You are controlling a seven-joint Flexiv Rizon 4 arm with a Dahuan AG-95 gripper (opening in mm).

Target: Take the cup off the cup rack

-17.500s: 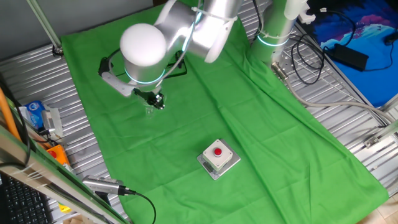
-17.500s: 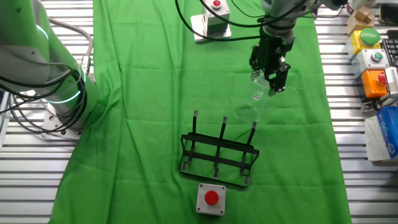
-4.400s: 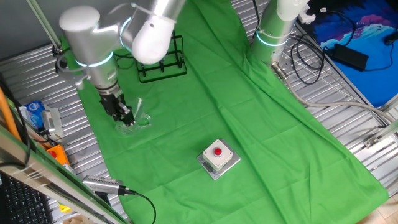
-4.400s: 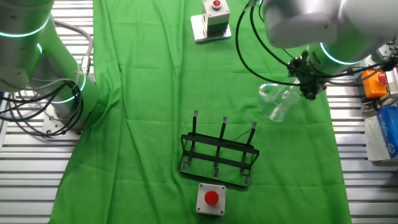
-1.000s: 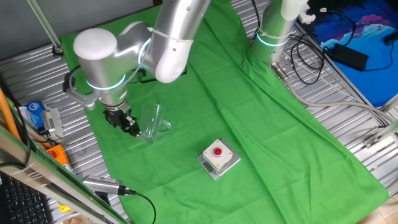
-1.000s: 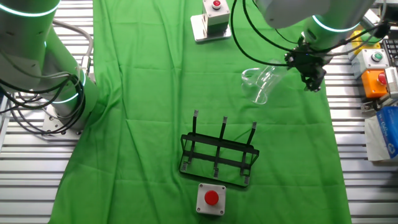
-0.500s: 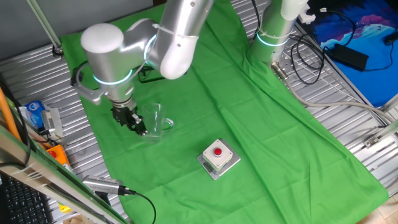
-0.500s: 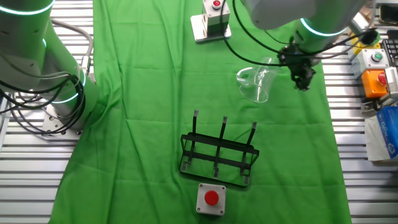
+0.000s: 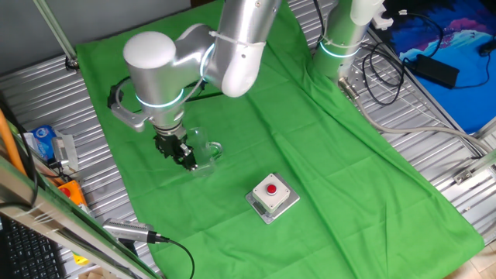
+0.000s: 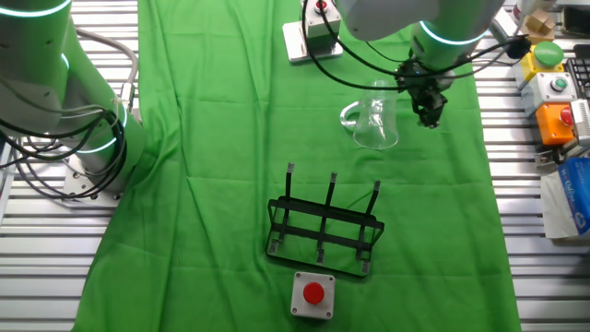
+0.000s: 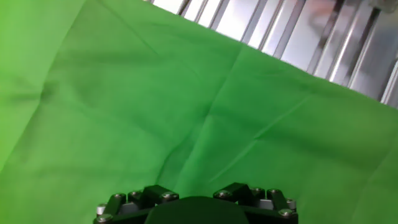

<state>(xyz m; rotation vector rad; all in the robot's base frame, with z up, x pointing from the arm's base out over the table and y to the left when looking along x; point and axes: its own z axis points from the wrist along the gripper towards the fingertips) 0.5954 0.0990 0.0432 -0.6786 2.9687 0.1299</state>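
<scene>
The cup (image 10: 373, 122) is a clear glass mug, nearly upright, handle pointing left, on the green cloth and well off the rack. It also shows in one fixed view (image 9: 204, 152). My gripper (image 10: 427, 109) is open at the cup's side away from the handle; it shows beside the cup in one fixed view (image 9: 183, 154). The black wire cup rack (image 10: 324, 231) stands with bare pegs nearer the cloth's front. In the hand view the gripper (image 11: 196, 196) points at bare cloth; the cup does not show there.
A grey box with a red button (image 9: 272, 195) sits on the cloth near the cup. In the other fixed view one button box (image 10: 313, 295) sits in front of the rack and another (image 10: 313, 32) at the far edge. More button boxes (image 10: 553, 92) stand at the right.
My gripper has carried the cup further from the cloth's edge toward its middle, and the cup has turned from tilted to nearly upright.
</scene>
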